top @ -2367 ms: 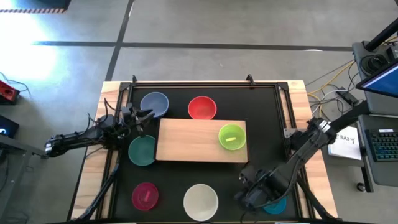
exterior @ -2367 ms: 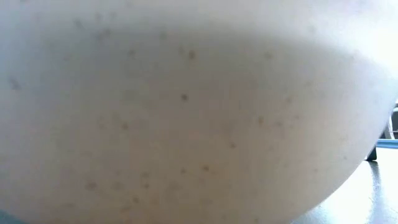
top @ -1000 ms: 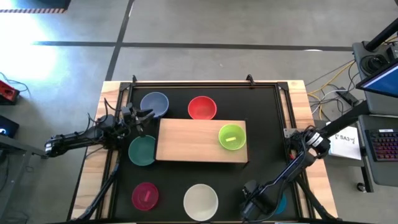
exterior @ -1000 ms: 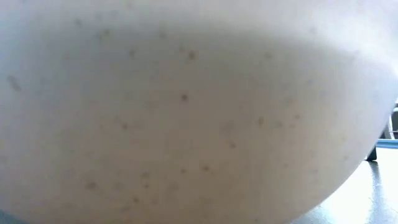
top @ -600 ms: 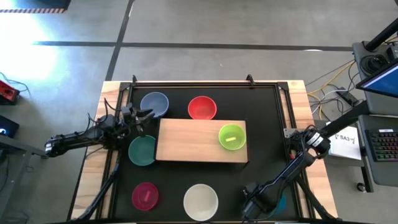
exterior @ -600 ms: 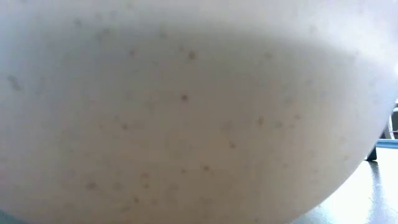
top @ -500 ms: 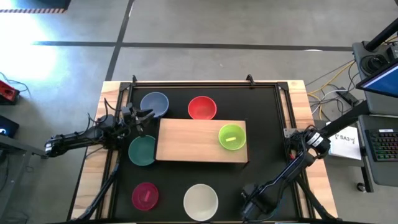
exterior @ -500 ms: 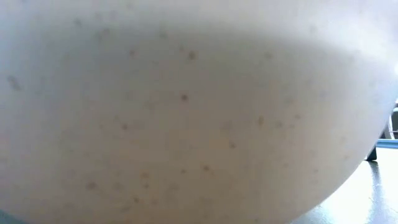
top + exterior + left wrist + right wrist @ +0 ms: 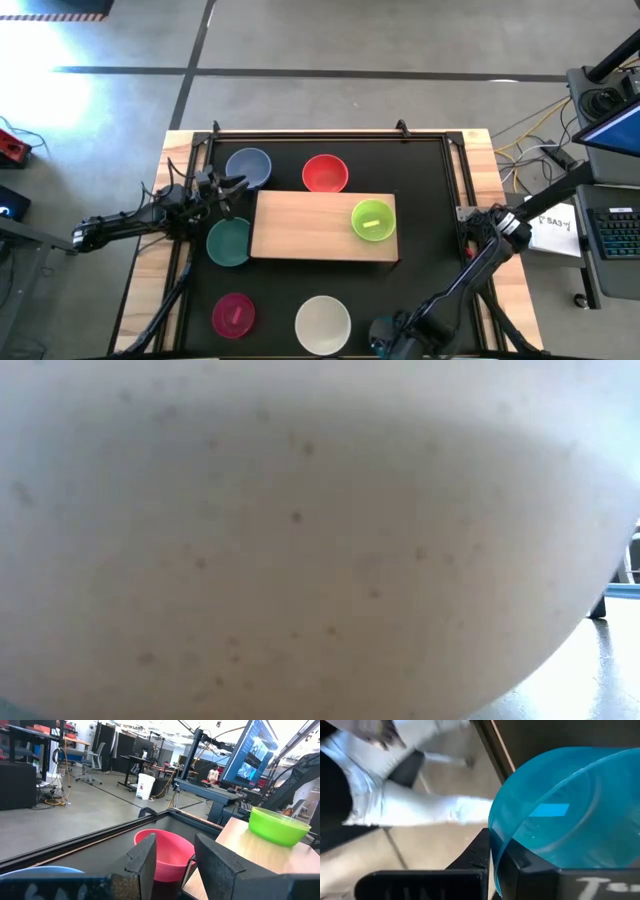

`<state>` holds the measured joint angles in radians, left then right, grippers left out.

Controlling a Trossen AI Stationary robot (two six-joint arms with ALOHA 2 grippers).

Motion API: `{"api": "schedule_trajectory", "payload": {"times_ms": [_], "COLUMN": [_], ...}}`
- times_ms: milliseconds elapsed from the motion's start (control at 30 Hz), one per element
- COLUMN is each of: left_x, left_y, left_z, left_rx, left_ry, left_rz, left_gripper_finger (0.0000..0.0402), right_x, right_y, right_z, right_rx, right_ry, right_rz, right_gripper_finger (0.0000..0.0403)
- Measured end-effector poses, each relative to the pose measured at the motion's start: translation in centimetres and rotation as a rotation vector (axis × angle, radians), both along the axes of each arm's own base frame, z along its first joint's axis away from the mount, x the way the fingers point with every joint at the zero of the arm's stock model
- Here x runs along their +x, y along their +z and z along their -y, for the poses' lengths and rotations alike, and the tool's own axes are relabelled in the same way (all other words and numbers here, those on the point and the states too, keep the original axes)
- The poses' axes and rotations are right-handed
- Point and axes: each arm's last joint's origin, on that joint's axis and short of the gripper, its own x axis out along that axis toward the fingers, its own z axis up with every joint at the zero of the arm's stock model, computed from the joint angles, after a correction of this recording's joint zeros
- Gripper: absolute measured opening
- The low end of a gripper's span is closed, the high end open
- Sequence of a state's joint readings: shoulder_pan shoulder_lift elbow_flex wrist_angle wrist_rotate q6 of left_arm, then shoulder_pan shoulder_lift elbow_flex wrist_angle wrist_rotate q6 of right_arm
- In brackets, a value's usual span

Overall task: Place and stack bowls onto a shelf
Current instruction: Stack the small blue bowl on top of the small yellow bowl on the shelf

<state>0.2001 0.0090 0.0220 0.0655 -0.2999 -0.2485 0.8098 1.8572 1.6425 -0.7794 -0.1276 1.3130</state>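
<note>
The pale wood shelf (image 9: 323, 227) lies mid-table with the yellow-green bowl (image 9: 373, 219) on its right end. On the black top around it stand the blue-grey (image 9: 248, 167), red (image 9: 325, 172), teal-green (image 9: 229, 241), magenta (image 9: 233, 314) and cream-white (image 9: 323, 323) bowls. My right gripper (image 9: 392, 335) is at the near edge, right of the cream-white bowl, shut on the teal-blue bowl (image 9: 565, 810), which the arm nearly hides from above. My left gripper (image 9: 172, 870) stays open between the blue-grey and teal-green bowls, holding nothing. My right gripper pinches the teal-blue bowl's rim (image 9: 496, 851) between its two fingers, one finger (image 9: 479, 854) outside the wall and one (image 9: 522, 866) inside. The bowl sits tilted in the hold, its inside turned toward the wrist. Whether it is clear of the table I cannot tell.
The cream-white bowl's wall (image 9: 300, 540) fills the low view. A raised frame (image 9: 310, 135) runs round the black top. Beyond the near edge, a person in white clothing (image 9: 420, 805) shows on the floor side. A desk with keyboard (image 9: 615, 235) stands to the right.
My right gripper has gone along the near edge toward the table's left, closer to the cream-white bowl. The teal-blue bowl has left its spot at the near right and gone with it.
</note>
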Motion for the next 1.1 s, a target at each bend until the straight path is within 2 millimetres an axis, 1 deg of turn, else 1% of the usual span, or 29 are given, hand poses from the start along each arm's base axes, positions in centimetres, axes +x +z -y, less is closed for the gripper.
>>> {"api": "schedule_trajectory", "payload": {"times_ms": [200, 300, 400, 500, 667, 733, 800, 900, 1033, 1100], "left_x": [0.0, 0.0, 0.0, 0.0, 0.0, 0.0, 0.0, 0.0, 0.0, 0.0], "left_y": [0.0, 0.0, 0.0, 0.0, 0.0, 0.0, 0.0, 0.0, 0.0, 0.0], "left_z": [0.0, 0.0, 0.0, 0.0, 0.0, 0.0, 0.0, 0.0, 0.0, 0.0], "left_rx": [0.000, 0.000, 0.000, 0.000, 0.000, 0.000, 0.000, 0.000, 0.000, 0.000], "left_ry": [0.000, 0.000, 0.000, 0.000, 0.000, 0.000, 0.000, 0.000, 0.000, 0.000], "left_rz": [0.000, 0.000, 0.000, 0.000, 0.000, 0.000, 0.000, 0.000, 0.000, 0.000], "left_gripper_finger": [0.0116, 0.0116, 0.0116, 0.0116, 0.0116, 0.0116, 0.0116, 0.0116, 0.0116, 0.0116], "right_x": [1.3, 1.8, 2.2, 2.5, 3.0, 3.3, 3.8, 4.3, 4.7, 4.7], "right_y": [3.0, 4.4, 5.9, 7.2, 9.5, 10.4, 10.8, 10.6, 10.0, 9.8], "right_z": [0.1, 0.4, 1.1, 2.5, 5.5, 6.7, 8.1, 10.3, 13.1, 14.1], "right_rx": [-0.178, -0.277, -0.431, -0.632, -0.885, -0.939, -0.962, -0.986, -0.920, -0.911], "right_ry": [0.063, 0.111, 0.123, 0.075, -0.031, -0.068, -0.084, -0.137, -0.190, -0.210], "right_rz": [0.322, 0.451, 0.549, 0.595, 0.591, 0.584, 0.545, 0.459, 0.272, 0.208], "right_gripper_finger": [0.0008, 0.0008, 0.0008, 0.0008, 0.0008, 0.0008, 0.0008, 0.0008, 0.0008, 0.0008]}}
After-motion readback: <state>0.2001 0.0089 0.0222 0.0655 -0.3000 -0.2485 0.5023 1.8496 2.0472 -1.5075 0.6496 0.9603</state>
